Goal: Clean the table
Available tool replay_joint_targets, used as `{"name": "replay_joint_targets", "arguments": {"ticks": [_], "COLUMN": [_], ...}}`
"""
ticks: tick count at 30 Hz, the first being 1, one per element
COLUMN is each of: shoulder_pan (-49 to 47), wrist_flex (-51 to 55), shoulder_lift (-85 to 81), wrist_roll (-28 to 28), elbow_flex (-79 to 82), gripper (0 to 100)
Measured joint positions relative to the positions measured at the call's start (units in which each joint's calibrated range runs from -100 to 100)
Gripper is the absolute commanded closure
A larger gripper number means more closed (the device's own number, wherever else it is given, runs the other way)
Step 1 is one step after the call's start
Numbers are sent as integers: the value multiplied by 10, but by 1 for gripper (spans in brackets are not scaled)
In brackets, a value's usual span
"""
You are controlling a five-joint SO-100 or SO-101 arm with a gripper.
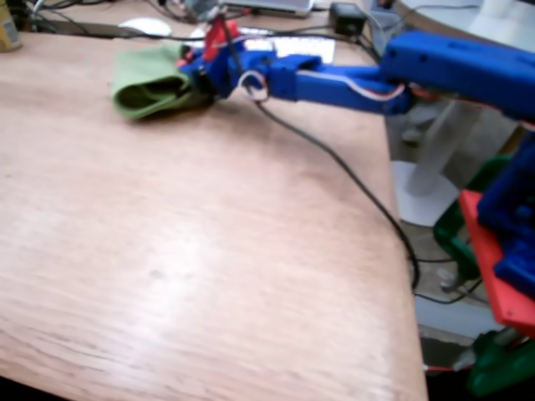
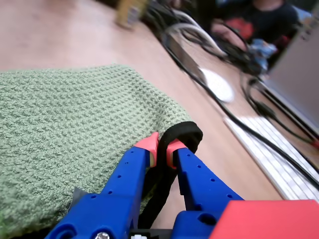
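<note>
The light-brown wooden table fills the fixed view. A green knitted cloth lies bunched at its far left, and in the wrist view the cloth spreads over the left half on the table. My blue gripper reaches to the cloth's right edge. In the wrist view the gripper has its red-tipped fingers closed on a black loop at the cloth's edge.
A black cable runs from the arm across the table to its right edge. A white keyboard, a white mouse and more cables lie behind the cloth. A yellow object stands far left.
</note>
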Motion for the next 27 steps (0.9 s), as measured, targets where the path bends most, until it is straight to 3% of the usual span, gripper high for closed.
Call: {"name": "replay_joint_targets", "arguments": {"ticks": [9,17,23,27], "shoulder_pan": [193,263,376,352], "wrist_flex": [411,723,807,810], "shoulder_lift": [-86,-195,-312,-429], "wrist_roll": [5,4,5,2], "elbow_flex": [-4,14,159,183], "gripper": [100,100,100,100]}}
